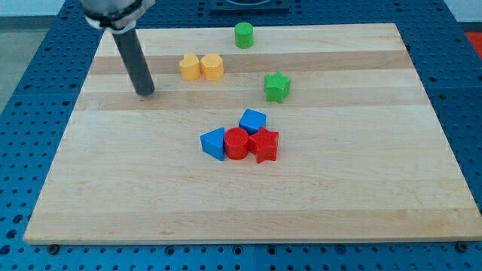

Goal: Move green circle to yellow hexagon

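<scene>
— Where is my tip point(145, 92)?

— On the wooden board point(361, 203), left of the two yellow blocks, apart from them. It's a bare rod; nothing opens or closes.

— And the green circle point(243, 35)?

— Near the view's top edge, up and right of the yellow hexagon point(213, 67), not touching. The other yellow block point(190, 66) sits against the hexagon's left side.

Wooden board point(361, 196) — eight coloured blocks point(241, 141).
</scene>
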{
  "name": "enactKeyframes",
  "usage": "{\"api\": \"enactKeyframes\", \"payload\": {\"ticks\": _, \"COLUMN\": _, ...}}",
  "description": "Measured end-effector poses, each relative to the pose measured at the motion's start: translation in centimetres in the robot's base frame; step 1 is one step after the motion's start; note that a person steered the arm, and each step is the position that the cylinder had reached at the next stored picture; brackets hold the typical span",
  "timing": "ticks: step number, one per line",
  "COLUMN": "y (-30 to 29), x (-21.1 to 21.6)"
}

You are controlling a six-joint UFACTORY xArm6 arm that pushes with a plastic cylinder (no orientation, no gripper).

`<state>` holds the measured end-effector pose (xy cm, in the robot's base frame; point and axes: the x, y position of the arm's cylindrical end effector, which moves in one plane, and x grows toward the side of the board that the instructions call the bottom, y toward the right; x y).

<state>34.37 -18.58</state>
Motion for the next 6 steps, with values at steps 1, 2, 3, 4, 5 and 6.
{"api": "enactKeyframes", "payload": {"ticks": 1, "y": 0.9, "x": -8.6}}
{"api": "enactKeyframes", "payload": {"ticks": 2, "y": 3.7, "x": -15.0}}
{"api": "enactKeyframes", "payload": {"ticks": 3, "y": 4.0, "x": -15.2}}
{"api": "enactKeyframes", "payload": {"ticks": 4, "y": 5.7, "x": -15.2}}
{"api": "enactKeyframes", "payload": {"ticks": 5, "y": 11.8, "x": -15.2}}
{"api": "enactKeyframes", "payload": {"ticks": 6, "y": 15.3, "x": -15.1}}
